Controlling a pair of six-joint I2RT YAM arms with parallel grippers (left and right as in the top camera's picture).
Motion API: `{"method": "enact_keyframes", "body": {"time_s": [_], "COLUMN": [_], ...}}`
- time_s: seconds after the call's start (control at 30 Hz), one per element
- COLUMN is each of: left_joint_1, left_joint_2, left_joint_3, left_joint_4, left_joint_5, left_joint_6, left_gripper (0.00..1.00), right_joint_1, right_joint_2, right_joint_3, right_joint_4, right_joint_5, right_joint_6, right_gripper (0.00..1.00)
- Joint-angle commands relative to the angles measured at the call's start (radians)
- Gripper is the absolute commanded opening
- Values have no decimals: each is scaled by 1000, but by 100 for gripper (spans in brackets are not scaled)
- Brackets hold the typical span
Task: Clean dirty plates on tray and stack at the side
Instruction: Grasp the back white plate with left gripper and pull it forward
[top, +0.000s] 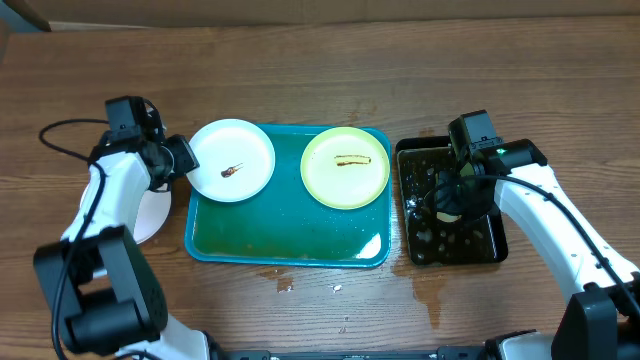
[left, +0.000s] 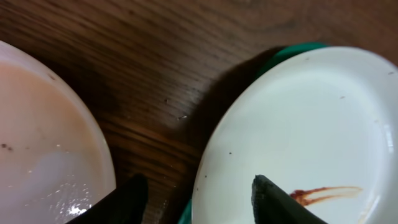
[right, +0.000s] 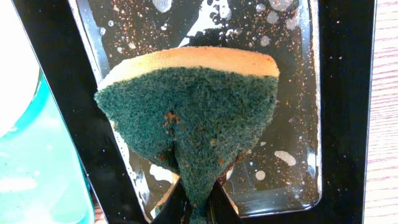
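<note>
A teal tray (top: 290, 235) holds a white plate (top: 240, 150) with a brown smear at its left end and a pale yellow-green plate (top: 345, 178) with a brown smear at its right end. A third white plate (top: 148, 215) lies on the table left of the tray, partly under my left arm. My left gripper (top: 186, 157) is open, its fingers straddling the left rim of the smeared white plate (left: 311, 124); the other white plate (left: 43, 143) shows at the left. My right gripper (right: 198, 208) is shut on a green and yellow sponge (right: 193, 106) over the black water tray.
The black tray (top: 450, 205) of dirty water stands right of the teal tray (right: 37, 168). Water drops lie on the wooden table in front of both trays. A cable runs at the far left.
</note>
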Motion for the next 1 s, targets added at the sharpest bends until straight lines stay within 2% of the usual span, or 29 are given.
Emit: {"method": "enact_keyframes", "body": {"time_s": [0.0, 0.07, 0.1, 0.17, 0.23, 0.43, 0.7, 0.87, 0.97], "left_joint_1": [-7, -7, -6, -6, -6, -6, -19, -71, -127], "left_joint_2": [72, 91, 100, 103, 103, 86, -76, -120, -114], "left_joint_3": [18, 18, 18, 18, 19, 19, 21, 21, 10], "left_joint_4": [1, -4, -11, -22, -31, -97, -245, -394, -457], "left_joint_5": [55, 60, 60, 60, 61, 61, 135, 117, 72], "left_joint_6": [26, 26, 26, 26, 26, 32, 164, 195, 193], "left_gripper": [46, 31, 17, 8, 4, 4, 4, 4, 4], "right_joint_1": [-1, -1, -1, -1, -1, -1, -1, -1, -1], "right_joint_2": [-1, -1, -1, -1, -1, -1, -1, -1, -1], "right_joint_3": [1, 1, 1, 1, 1, 1, 1, 1, 1], "right_joint_4": [0, -4, -7, -7, -7, -7, -7, -2, 4], "right_joint_5": [-6, -6, -6, -6, -6, -6, -16, -119, -259], "right_joint_6": [-3, -3, -3, -3, -3, -3, -3, -6, -55], "right_gripper": [4, 4, 4, 4, 4, 4, 4, 4, 4]}}
